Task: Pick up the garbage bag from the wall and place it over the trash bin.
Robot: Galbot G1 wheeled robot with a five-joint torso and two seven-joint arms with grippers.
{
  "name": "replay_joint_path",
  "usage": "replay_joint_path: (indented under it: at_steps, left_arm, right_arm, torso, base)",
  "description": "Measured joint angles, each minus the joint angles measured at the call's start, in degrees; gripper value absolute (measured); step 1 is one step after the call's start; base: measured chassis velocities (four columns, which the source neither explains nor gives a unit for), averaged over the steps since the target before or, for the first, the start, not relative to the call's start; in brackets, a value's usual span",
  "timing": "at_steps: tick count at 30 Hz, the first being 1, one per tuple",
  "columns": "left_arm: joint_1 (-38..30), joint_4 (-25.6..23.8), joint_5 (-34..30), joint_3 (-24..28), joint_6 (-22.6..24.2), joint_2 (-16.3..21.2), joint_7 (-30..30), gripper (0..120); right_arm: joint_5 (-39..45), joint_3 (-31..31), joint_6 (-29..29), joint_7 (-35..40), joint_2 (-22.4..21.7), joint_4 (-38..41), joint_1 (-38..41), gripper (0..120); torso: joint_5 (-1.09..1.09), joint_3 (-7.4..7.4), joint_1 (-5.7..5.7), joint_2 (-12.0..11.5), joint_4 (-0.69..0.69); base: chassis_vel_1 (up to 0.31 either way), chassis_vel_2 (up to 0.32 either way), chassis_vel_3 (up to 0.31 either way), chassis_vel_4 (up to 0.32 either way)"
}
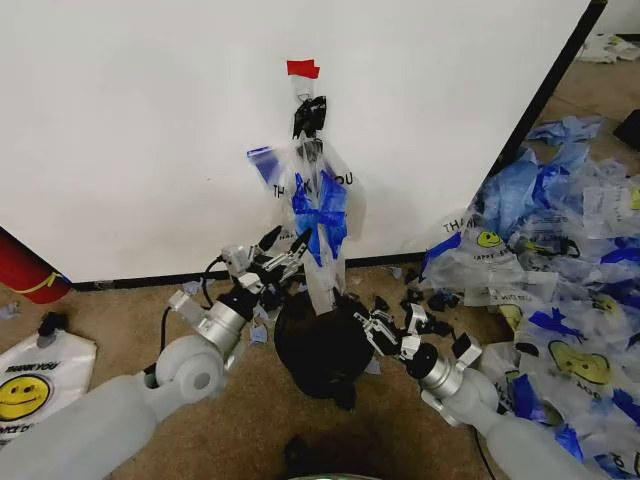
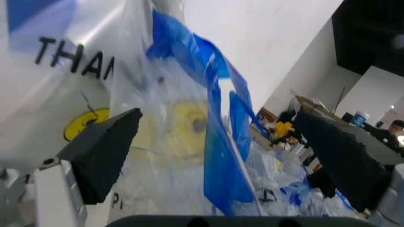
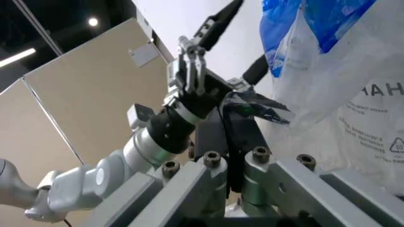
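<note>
the white wall [image 1: 150, 140] stands at the far side, with a heap of bags [image 1: 560, 260] piled on the floor to the right. the garbage bag [image 1: 318, 205] hangs on the wall from a clip under a red tape tab [image 1: 302, 68], its lower end trailing down to the trash bin [image 1: 320, 350] on the floor just near of it. the left gripper [image 1: 283, 247] reaches up to the bag's left side, fingers spread wide with the plastic between them. the right gripper [image 1: 385, 322] sits at the bin's right rim, pinched on a fold of the bag.
</note>
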Motion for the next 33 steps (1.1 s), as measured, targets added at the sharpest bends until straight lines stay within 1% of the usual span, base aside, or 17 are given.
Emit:
replay_joint_path:
  at_steps: [6,17,21,22,23,26,29,31,32,33]
  left_arm:
    - [-2.4,1.8,-0.3,2.3,-0.1,-0.7,0.0,98]
    - [-5.2,2.2,-1.8,4.1,0.2,-0.5,-0.1,98]
    - [-5.5,2.3,-2.2,4.7,0.3,-0.1,0.0,79]
    - [-5.5,2.3,-2.2,4.7,0.3,-0.1,0.0,79]
    - [-5.5,2.3,-2.2,4.8,0.4,0.0,0.1,75]
    - [-5.8,2.3,-2.6,5.2,0.5,0.1,0.8,64]
    - [-6.4,2.5,-3.0,5.7,0.8,0.2,1.5,50]
    - [-6.5,2.5,-3.0,5.8,0.8,0.2,1.5,49]
    - [-6.8,2.5,-3.2,6.0,0.9,0.4,1.6,42]
    - [-7.0,2.5,-3.4,6.1,1.0,0.6,1.7,38]
  right_arm:
    - [-0.5,0.5,0.0,-0.4,-0.1,0.1,-0.9,0]
    - [-1.1,0.9,0.1,-0.5,-0.3,0.1,-1.5,0]
    - [-1.2,0.8,0.2,-0.3,-0.3,0.1,-1.4,0]
    - [-1.2,0.8,0.2,-0.3,-0.3,0.1,-1.4,0]
    - [-1.2,0.8,0.2,-0.2,-0.4,0.1,-1.3,0]
    - [-1.2,0.8,0.2,-0.2,-0.7,0.0,-1.3,0]
    - [-1.2,0.8,0.2,-0.2,-0.9,-0.1,-1.3,0]
    - [-1.2,0.8,0.2,-0.2,-0.9,-0.1,-1.3,0]
    - [-1.2,0.8,0.3,-0.2,-0.9,-0.1,-1.3,0]
    - [-1.2,0.8,0.3,-0.2,-0.9,-0.2,-1.3,0]
  torso:
    - [0.00,0.00,0.00,0.0,0.00]
    - [0.00,0.00,0.00,0.0,0.00]
    - [0.00,-0.01,0.00,0.0,0.00]
    - [0.00,-0.01,0.00,0.0,0.00]
    - [0.00,-0.01,0.00,0.0,0.01]
    - [-0.01,0.00,0.00,0.0,0.01]
    - [0.01,-0.01,0.00,0.0,0.00]
    - [0.00,0.00,0.00,0.0,0.00]
    - [0.00,-0.01,0.00,0.0,0.00]
    - [0.00,-0.01,0.00,0.0,0.00]
  base:
    - [0.000,0.000,0.000,0.000]
    - [0.000,0.000,0.000,0.000]
    - [0.000,0.000,0.000,0.000]
    - [0.000,0.000,0.000,0.000]
    - [0.000,0.000,0.000,0.000]
    - [0.000,0.000,0.000,0.000]
    - [0.000,0.000,0.000,0.000]
    - [0.000,0.000,0.000,0.000]
    - [0.000,0.000,0.000,0.000]
    - [0.000,0.000,0.000,0.000]
